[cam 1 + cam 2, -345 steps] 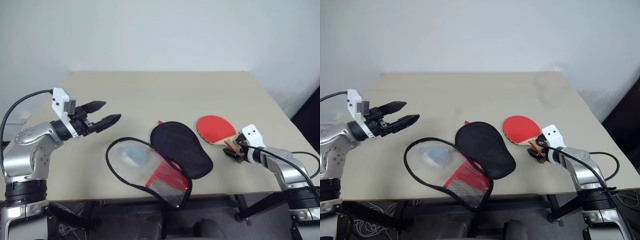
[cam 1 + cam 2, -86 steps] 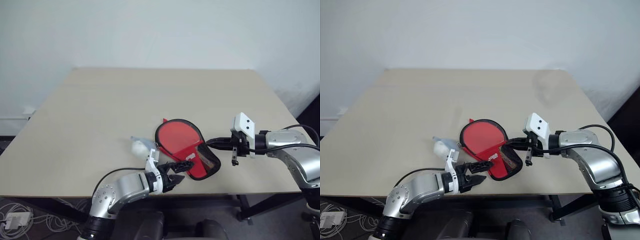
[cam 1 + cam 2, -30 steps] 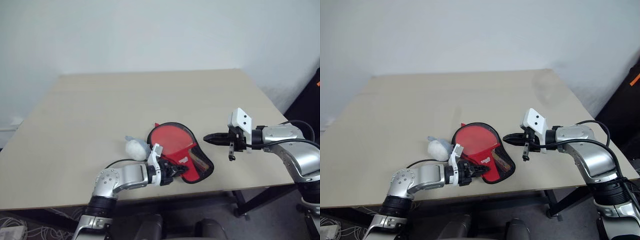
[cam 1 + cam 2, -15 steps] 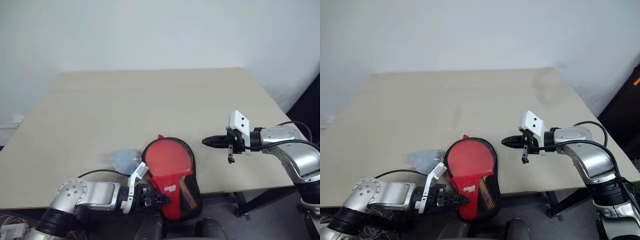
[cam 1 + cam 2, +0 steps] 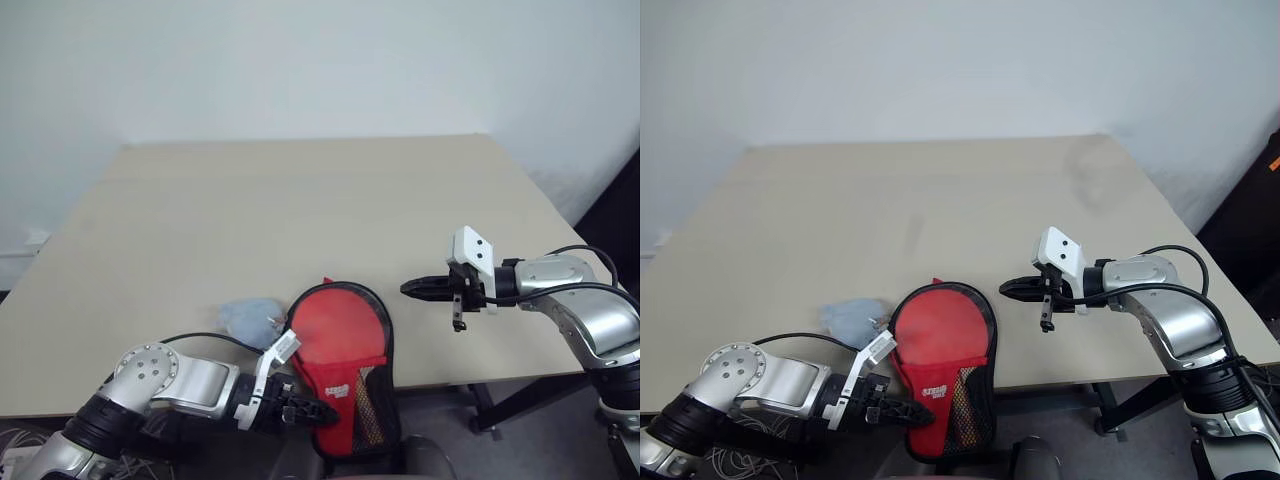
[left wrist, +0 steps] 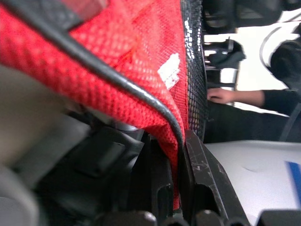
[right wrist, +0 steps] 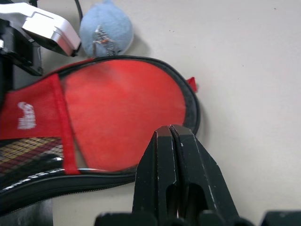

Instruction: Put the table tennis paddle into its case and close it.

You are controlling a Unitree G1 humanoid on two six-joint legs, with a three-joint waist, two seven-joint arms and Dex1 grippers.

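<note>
Left gripper (image 5: 318, 412) pinches the narrow end of the red case (image 5: 340, 345), which hangs partly over the table's (image 5: 300, 200) near edge, its blue pom-pom (image 5: 248, 318) just beside it. Right gripper (image 5: 408, 288), fingers pressed together and empty, hovers near the case's right side.

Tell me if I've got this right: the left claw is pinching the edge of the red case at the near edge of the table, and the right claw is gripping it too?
Not quite. The left claw does pinch the case at its edge, but the right claw is shut on nothing and hangs apart from the case, over the table. The left eye view shows the gap.
</note>
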